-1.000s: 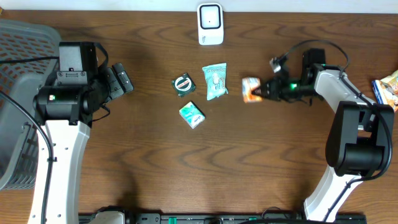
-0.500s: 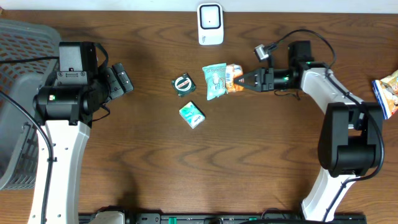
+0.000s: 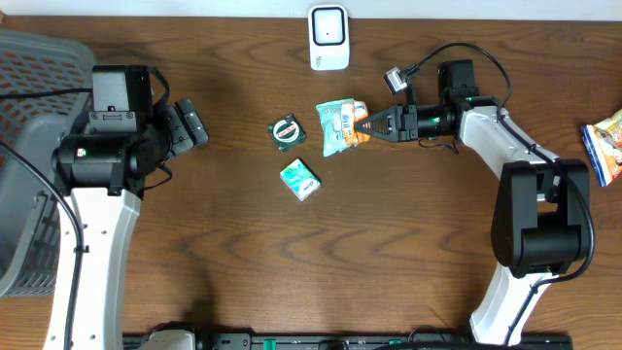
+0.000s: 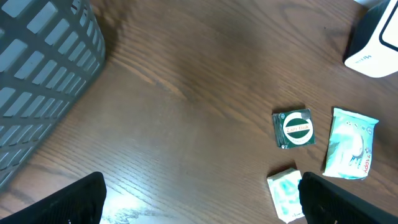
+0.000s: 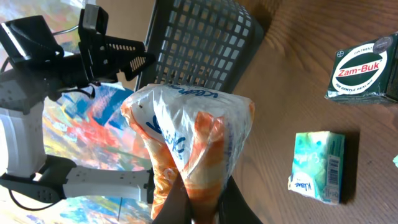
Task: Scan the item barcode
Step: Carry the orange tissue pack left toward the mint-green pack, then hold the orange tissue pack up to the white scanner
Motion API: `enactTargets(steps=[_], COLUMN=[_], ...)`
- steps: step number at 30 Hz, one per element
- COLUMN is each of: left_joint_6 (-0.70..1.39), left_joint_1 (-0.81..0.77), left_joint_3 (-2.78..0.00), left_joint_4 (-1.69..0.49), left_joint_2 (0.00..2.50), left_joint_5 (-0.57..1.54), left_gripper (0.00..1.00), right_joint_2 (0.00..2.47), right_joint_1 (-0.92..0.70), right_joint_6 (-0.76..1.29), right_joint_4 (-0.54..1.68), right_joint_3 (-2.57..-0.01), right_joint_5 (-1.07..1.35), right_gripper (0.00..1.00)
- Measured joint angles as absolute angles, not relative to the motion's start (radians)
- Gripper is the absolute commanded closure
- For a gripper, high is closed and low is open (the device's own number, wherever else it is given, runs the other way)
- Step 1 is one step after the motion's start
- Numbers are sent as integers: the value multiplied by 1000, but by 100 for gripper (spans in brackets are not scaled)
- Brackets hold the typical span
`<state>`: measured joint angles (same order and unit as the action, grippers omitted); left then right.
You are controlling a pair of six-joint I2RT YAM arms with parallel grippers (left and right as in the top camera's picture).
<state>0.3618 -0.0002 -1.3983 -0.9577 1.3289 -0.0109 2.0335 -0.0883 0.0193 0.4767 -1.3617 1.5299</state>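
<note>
Clenching its jaws on the orange packet (image 5: 186, 137), the right gripper (image 3: 367, 124) holds it short of the scanner (image 3: 328, 37), so the scan looks undone; the left gripper (image 3: 190, 126) hangs released.

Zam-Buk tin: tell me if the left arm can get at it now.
Probably yes. The left gripper is open and empty, and only bare table lies between it and the Zam-Buk tin.

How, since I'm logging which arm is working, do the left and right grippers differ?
The left gripper is open and empty; the right gripper is shut on an orange-and-white packet. The left gripper sits near the basket; the right gripper reaches toward the middle of the table. Both are black.
</note>
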Motion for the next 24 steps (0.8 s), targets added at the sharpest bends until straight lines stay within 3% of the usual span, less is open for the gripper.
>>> enactTargets(steps=[7, 16, 21, 24], left_joint_6=[362, 362, 362, 362], left_joint_1=[0, 0, 0, 0], left_joint_3=[-1398, -1398, -1398, -1398], left_joint_4=[-958, -957, -957, -957], left_joint_2=[1329, 1329, 1329, 1329], left_joint_5=[-10, -11, -11, -10], left_gripper=[2, 2, 2, 2], right_joint_2=[2033, 2033, 2033, 2033], right_joint_1=[-120, -302, -347, -368], right_joint_6=[60, 117, 27, -100], right_joint_4=[484, 596, 661, 541], right_joint_3=[-1362, -1398, -1552, -1628], right_joint_5=[1404, 727, 340, 124], right_gripper=[99, 99, 99, 99])
